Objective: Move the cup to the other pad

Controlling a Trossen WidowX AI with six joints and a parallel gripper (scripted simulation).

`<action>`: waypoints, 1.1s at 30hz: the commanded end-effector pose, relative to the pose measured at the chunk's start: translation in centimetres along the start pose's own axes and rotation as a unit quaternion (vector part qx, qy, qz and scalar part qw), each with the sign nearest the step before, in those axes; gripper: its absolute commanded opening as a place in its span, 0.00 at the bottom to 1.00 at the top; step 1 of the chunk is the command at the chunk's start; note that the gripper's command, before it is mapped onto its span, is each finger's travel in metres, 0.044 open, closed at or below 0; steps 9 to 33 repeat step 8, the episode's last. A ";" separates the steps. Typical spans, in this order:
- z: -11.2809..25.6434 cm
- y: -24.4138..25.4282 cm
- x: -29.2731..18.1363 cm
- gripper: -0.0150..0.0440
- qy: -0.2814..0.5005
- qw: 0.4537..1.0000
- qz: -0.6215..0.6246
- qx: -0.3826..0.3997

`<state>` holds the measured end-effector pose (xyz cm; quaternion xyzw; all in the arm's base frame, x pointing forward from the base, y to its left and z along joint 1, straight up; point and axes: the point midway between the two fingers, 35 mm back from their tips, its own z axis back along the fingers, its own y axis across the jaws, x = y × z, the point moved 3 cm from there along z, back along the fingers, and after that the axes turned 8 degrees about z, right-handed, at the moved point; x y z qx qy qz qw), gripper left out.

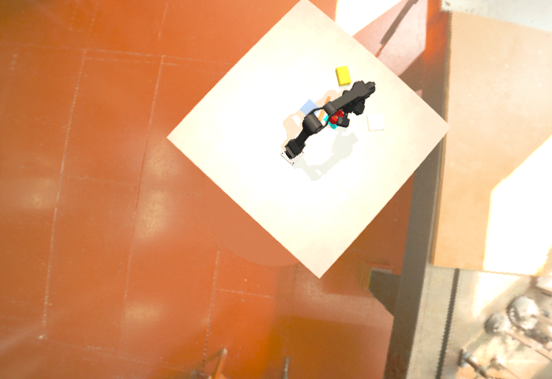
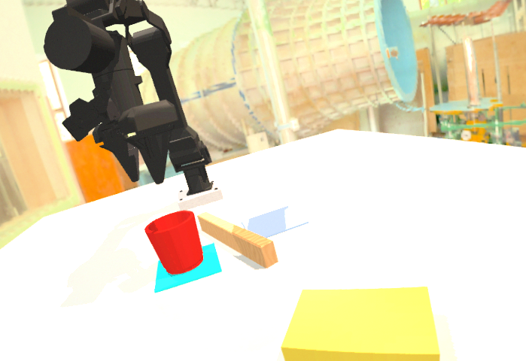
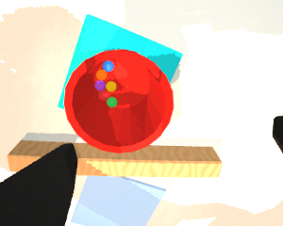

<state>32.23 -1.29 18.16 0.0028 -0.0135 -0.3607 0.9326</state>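
Observation:
The red cup stands upright on the cyan pad. Several coloured marbles lie inside it, near one side of its floor; no marbles show outside it. The pale blue pad has nothing standing on it. My gripper is wide open and empty. Its fingertips are above the height of the cup's rim and apart from the cup. In the top view the arm partly covers the cup and the cyan pad.
A wooden bar lies between the two pads, close beside the cup. A yellow block lies farther off on the table. A whitish square lies on the other side of the arm in the top view.

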 end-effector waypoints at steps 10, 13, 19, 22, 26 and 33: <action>2.2 -0.1 0.1 1.00 -0.001 1.000 0.002 0.003; 2.2 -0.1 0.1 1.00 -0.001 1.000 0.002 0.003; 2.2 -0.1 0.1 1.00 -0.001 1.000 0.002 0.003; 2.2 -0.1 0.1 1.00 -0.001 1.000 0.002 0.003; 2.2 -0.1 0.1 1.00 -0.001 1.000 0.002 0.003; 2.2 -0.1 0.1 1.00 -0.001 1.000 0.002 0.003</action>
